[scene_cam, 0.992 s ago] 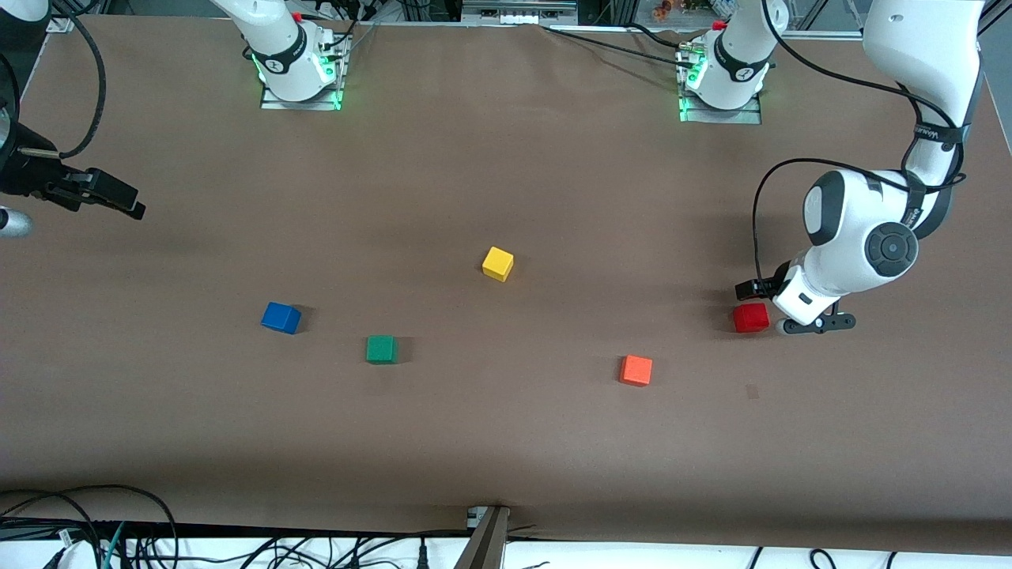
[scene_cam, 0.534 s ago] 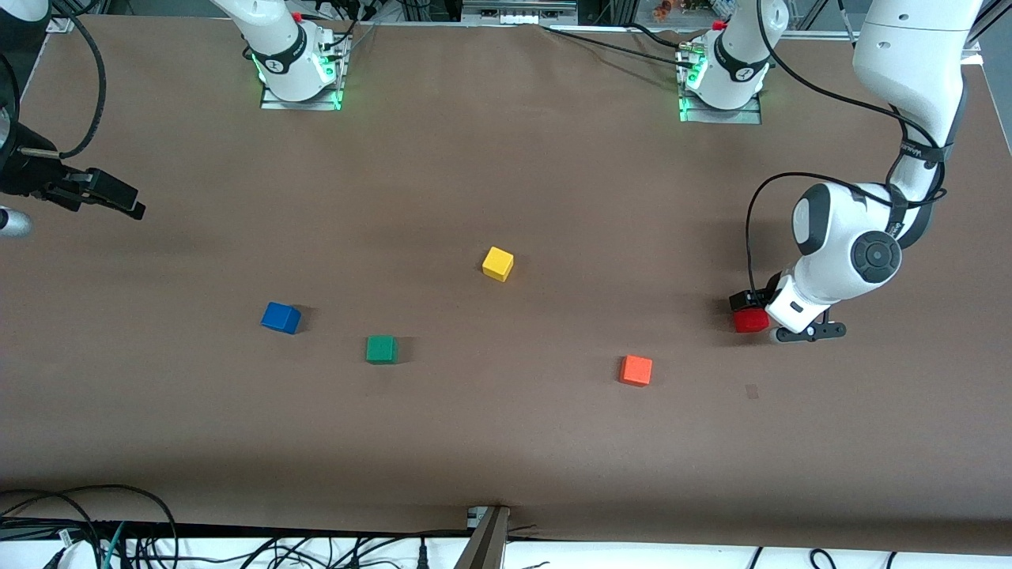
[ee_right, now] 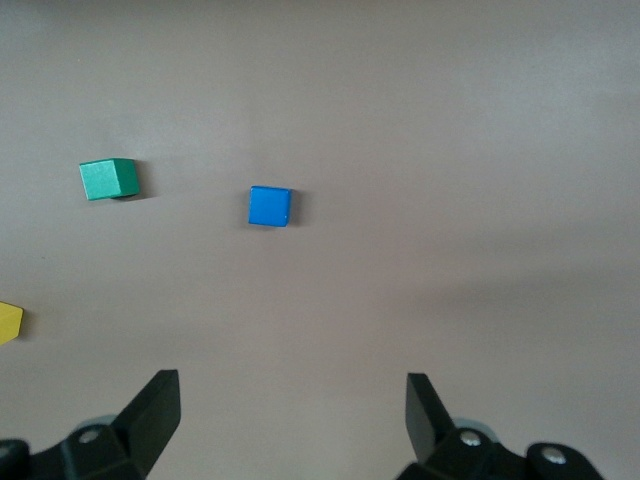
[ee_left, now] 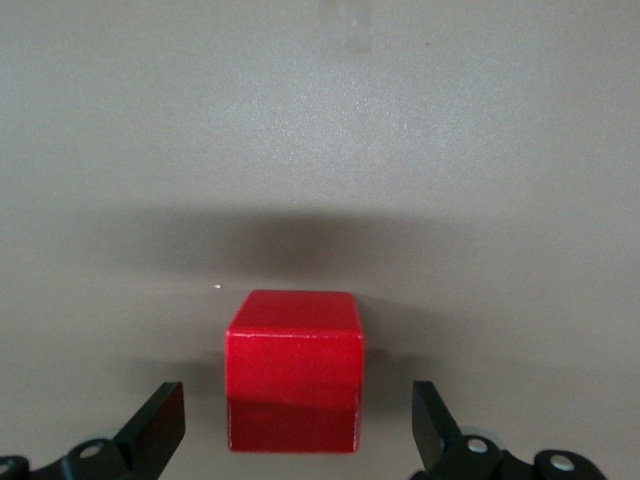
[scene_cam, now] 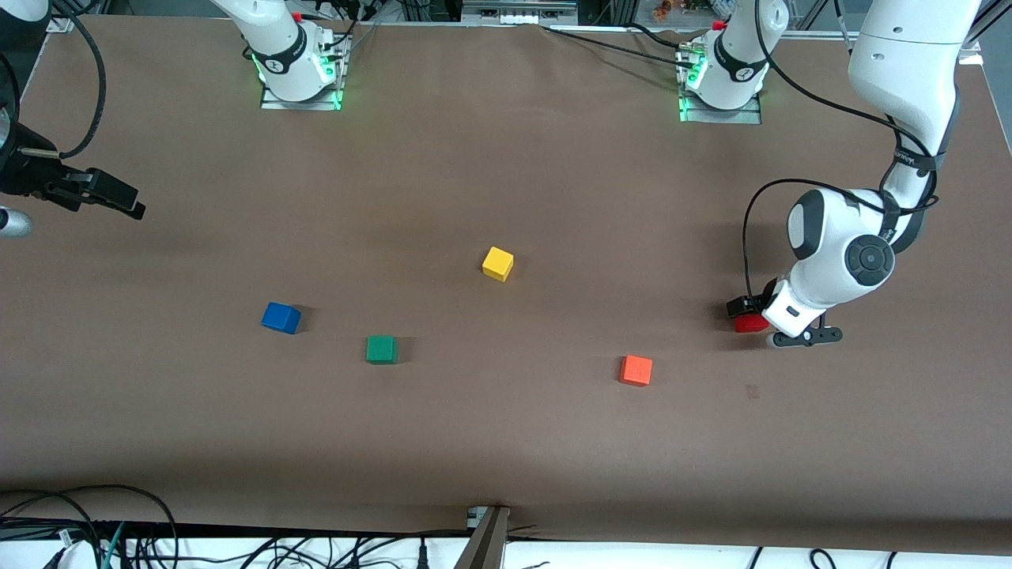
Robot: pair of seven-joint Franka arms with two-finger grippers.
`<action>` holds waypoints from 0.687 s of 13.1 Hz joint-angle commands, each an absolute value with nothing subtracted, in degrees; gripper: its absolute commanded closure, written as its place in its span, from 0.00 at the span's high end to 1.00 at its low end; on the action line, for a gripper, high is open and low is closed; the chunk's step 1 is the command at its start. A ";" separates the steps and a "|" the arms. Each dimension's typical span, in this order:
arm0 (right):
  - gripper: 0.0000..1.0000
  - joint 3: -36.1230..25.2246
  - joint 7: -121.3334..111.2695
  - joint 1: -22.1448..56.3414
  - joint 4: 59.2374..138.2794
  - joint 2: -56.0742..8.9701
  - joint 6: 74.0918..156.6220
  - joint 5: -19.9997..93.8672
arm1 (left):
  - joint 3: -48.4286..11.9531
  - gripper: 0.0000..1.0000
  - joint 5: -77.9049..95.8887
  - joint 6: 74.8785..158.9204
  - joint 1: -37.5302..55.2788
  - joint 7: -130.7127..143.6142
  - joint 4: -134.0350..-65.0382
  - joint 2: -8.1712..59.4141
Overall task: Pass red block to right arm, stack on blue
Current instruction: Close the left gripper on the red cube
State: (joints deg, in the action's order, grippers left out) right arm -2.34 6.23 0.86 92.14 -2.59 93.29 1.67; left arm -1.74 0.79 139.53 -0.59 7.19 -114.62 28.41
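Note:
The red block (scene_cam: pixel 749 322) sits on the brown table toward the left arm's end, partly covered by the left arm's hand. My left gripper (scene_cam: pixel 763 320) is low over it and open. In the left wrist view the red block (ee_left: pixel 293 370) lies between the two open fingers (ee_left: pixel 155 428), with a gap on each side. The blue block (scene_cam: pixel 281 318) sits toward the right arm's end and shows in the right wrist view (ee_right: pixel 270 207). My right gripper (scene_cam: pixel 118 197) waits open, high over the table's edge at its own end.
A green cube (scene_cam: pixel 381 348) lies beside the blue block, nearer the table's middle. A yellow cube (scene_cam: pixel 497 263) sits mid-table. An orange cube (scene_cam: pixel 636 370) lies between the green cube and the red block, nearer the front camera.
My left gripper has moved from beside the red block to over it and lower, so the block now sits between its fingers. The right arm has not moved.

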 commanded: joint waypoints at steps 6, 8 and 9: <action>1.00 -2.20 5.54 0.53 91.76 -2.46 92.64 1.49 | -1.76 0.90 0.70 139.48 -0.44 5.71 -112.68 29.79; 1.00 -2.20 5.54 0.44 91.76 -2.46 92.64 1.49 | -1.76 0.76 0.62 139.48 -0.44 5.54 -112.68 29.79; 1.00 -2.20 5.54 0.53 91.76 -2.46 92.64 1.49 | -1.76 0.64 0.62 139.48 -0.44 5.45 -112.68 29.79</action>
State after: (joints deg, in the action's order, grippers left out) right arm -2.34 6.22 0.86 92.14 -2.59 93.29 1.67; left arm -1.81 0.78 139.53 -0.57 6.86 -113.99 29.00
